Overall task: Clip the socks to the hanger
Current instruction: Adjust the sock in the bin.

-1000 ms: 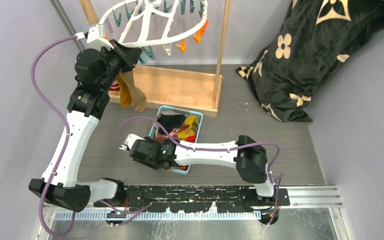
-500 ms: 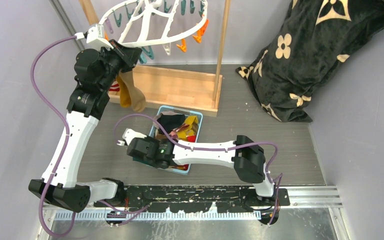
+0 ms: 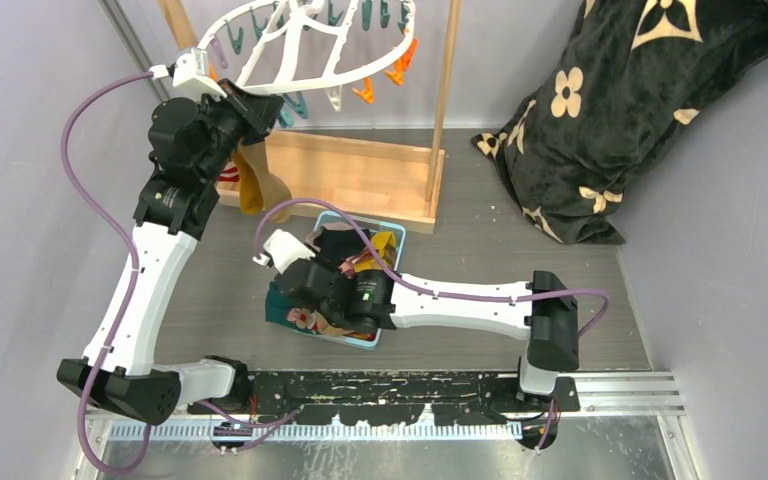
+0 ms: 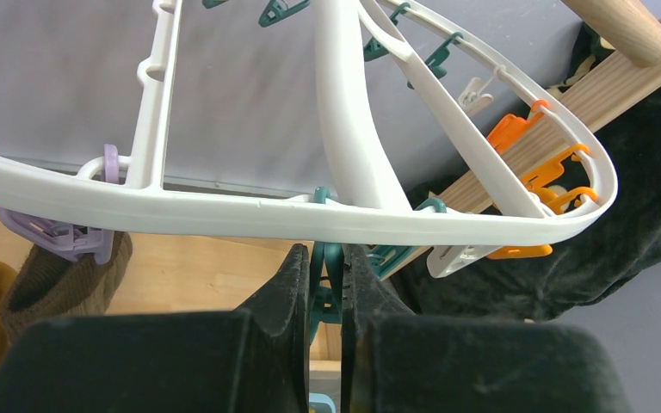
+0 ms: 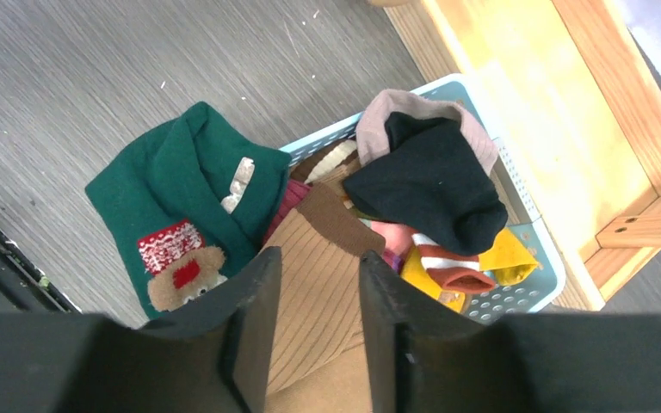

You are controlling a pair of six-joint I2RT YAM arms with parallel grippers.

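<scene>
The white oval hanger (image 3: pixel 310 40) hangs from the wooden stand, and its rim (image 4: pixel 224 215) crosses the left wrist view. My left gripper (image 4: pixel 327 255) sits just under that rim, shut on a teal clip (image 4: pixel 334 284). To its left a brown sock (image 4: pixel 60 288) hangs from a purple clip (image 4: pixel 56 241); mustard and tan socks (image 3: pixel 255 185) dangle below the left wrist. My right gripper (image 5: pixel 318 267) hovers over the blue basket (image 5: pixel 529 237), its jaws apart, with a tan ribbed sock (image 5: pixel 318 318) lying in the gap. A green reindeer sock (image 5: pixel 181 194) and a black sock (image 5: pixel 435 185) lie beside it.
The wooden stand's base (image 3: pixel 360 180) lies just behind the basket (image 3: pixel 392 232). A black flower-patterned blanket (image 3: pixel 630 110) is heaped at the back right. Orange clips (image 4: pixel 534 155) and a white clip (image 4: pixel 460 258) hang along the hanger's right end.
My right arm has risen higher over the basket's left side, and the green sock now shows at the basket's edge. The left arm has held still.
</scene>
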